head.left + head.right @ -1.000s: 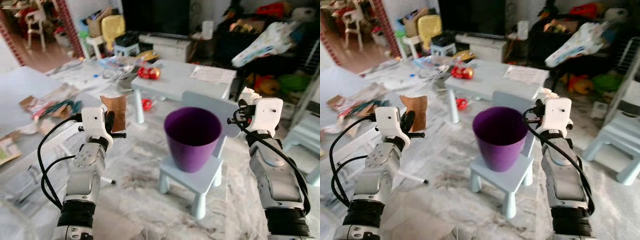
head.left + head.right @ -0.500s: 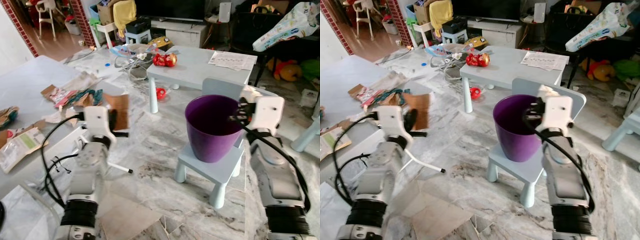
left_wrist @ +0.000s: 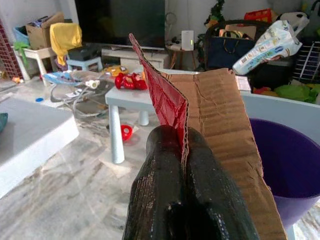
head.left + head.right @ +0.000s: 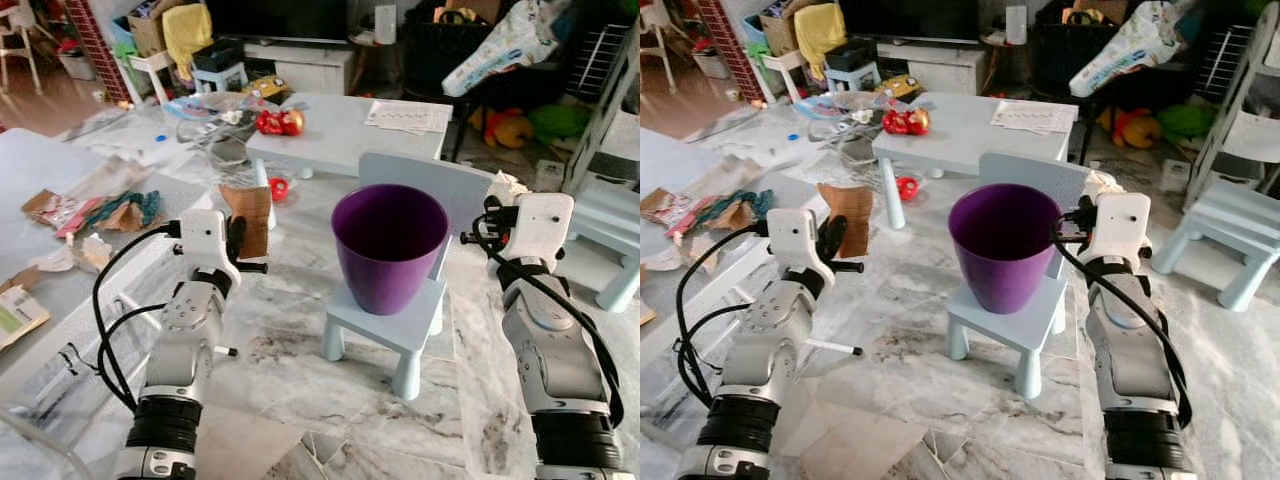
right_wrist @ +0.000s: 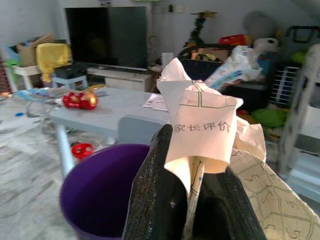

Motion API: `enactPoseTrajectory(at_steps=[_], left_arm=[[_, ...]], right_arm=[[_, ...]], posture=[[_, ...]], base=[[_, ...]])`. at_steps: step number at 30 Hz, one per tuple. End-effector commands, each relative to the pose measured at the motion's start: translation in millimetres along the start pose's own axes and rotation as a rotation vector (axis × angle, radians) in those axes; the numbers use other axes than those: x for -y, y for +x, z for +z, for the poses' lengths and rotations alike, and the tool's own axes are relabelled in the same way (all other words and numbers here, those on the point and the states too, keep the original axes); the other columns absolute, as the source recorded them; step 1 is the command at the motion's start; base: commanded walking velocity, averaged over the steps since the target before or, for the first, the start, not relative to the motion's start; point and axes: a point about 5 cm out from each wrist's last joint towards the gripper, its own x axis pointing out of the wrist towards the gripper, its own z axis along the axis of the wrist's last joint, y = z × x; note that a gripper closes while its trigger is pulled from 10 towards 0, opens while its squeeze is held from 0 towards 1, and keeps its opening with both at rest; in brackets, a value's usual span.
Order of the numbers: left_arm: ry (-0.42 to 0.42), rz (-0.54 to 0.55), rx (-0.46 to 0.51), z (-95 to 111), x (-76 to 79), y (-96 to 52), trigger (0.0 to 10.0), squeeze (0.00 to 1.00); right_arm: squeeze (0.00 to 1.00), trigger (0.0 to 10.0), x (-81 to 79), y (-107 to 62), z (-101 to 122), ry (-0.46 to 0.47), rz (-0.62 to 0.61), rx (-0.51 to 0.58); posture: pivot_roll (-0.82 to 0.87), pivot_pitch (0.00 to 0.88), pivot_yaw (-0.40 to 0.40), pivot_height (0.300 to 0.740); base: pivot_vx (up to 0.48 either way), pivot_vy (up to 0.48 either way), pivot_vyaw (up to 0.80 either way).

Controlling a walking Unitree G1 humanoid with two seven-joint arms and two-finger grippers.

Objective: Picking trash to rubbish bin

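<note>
A purple bin (image 4: 389, 246) stands on a small pale blue chair (image 4: 385, 336) in front of me. My left gripper (image 4: 240, 238) is shut on a folded piece of brown cardboard (image 4: 250, 218) with a red inner face (image 3: 165, 102), held left of the bin. My right gripper (image 4: 492, 216) is shut on a crumpled white paper (image 5: 202, 125) printed with green lines, held at the bin's right rim, about level with it. Both pieces stick up past the black fingertips (image 3: 170, 150).
A pale blue low table (image 4: 345, 135) with a red object (image 4: 279, 122) and a sheet of paper stands behind the bin. Scraps of cardboard and wrappers (image 4: 95, 210) lie on the grey table at left. Another blue stool (image 4: 610, 260) is at right. Marble floor lies around the chair.
The camera has shifted, so the whole scene moved in view. Both grippers still hold their pieces either side of the bin; the right one sits slightly back from the rim.
</note>
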Motion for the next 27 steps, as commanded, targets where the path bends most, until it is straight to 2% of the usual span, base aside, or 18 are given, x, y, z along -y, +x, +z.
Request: enactPoseTrajectory(at_steps=[1, 27], left_arm=[[0.003, 0.009, 0.005, 1.5, -4.9, -2.2, 10.0, 0.00], [-0.020, -0.040, 0.002, -0.2, 2.9, -4.7, 10.0, 0.00]], right_arm=[[0.00, 10.0, -4.1, 2.0, 4.4, 0.002, 0.015, 0.017], [0.00, 10.0, -7.8, 2.5, 4.1, 0.006, 0.026, 0.017]], posture=[[-0.08, 0.022, 0.061, 0.740], [-0.08, 0.025, 0.060, 0.740]], base=[[0.000, 0.000, 0.00], [0.341, 0.000, 0.00]])
